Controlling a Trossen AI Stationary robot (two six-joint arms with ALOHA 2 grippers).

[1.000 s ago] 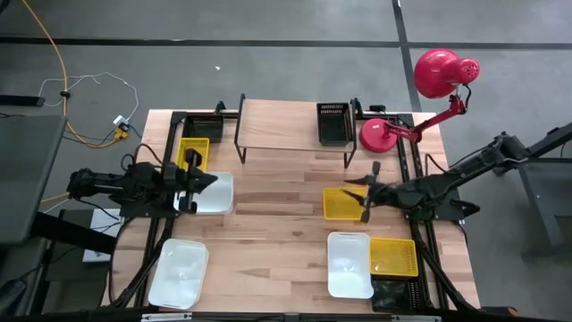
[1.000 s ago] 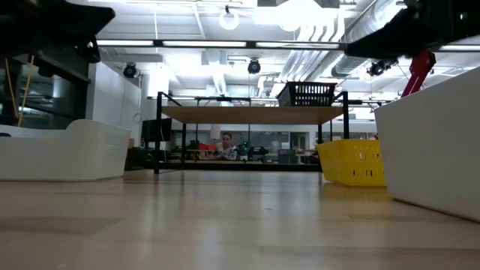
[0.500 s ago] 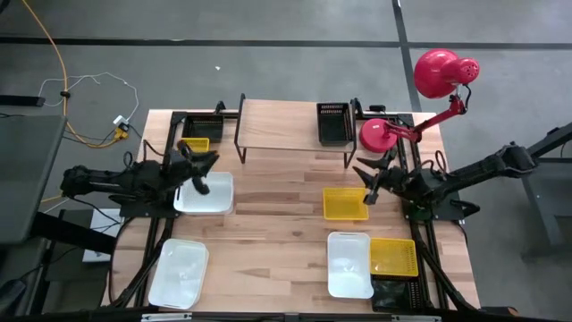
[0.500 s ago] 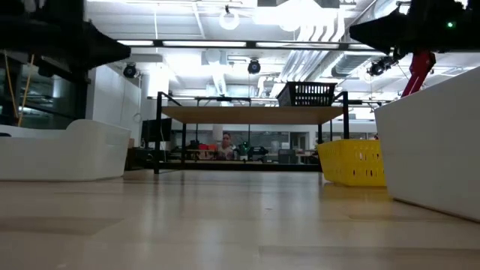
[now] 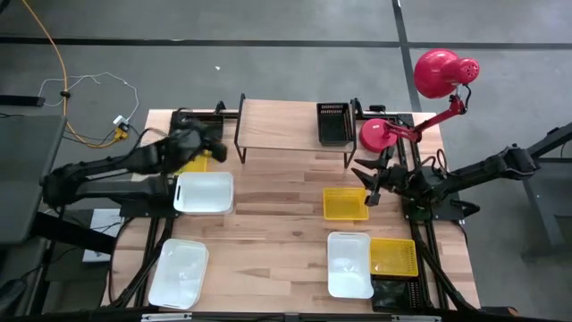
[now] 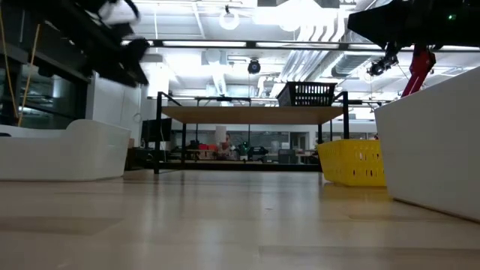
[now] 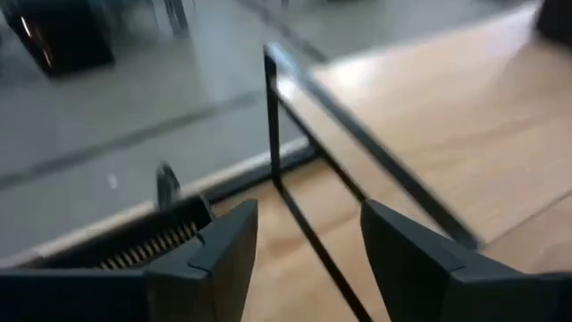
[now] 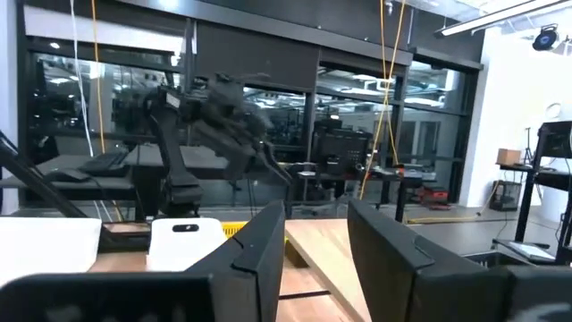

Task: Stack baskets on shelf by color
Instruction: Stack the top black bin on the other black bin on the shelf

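Note:
The shelf (image 5: 286, 125) stands at the table's far side, with a black basket (image 5: 333, 122) on its right end. My left gripper (image 5: 214, 150) hovers open and empty by the shelf's left leg (image 7: 275, 116), above a yellow basket (image 5: 190, 164) that it partly hides. A white basket (image 5: 204, 192) lies just nearer. My right gripper (image 5: 368, 183) is open and empty, tipped slightly up, above the far edge of another yellow basket (image 5: 345, 204). All these baskets rest flat on their bottoms.
A white basket (image 5: 179, 273) lies near left; a white basket (image 5: 349, 264) and a yellow one (image 5: 393, 257) lie near right, with a dark basket (image 5: 393, 295) at the table's edge. A red lamp's base (image 5: 380, 134) stands right of the shelf. The table's middle (image 5: 277, 215) is bare wood.
My left gripper has swung from over the white basket toward the far edge and the shelf's left leg, sinking and tipping from downward to nearly level, and its fingers have spread. My right gripper has drawn back toward the far edge and tipped upward. No basket has moved.

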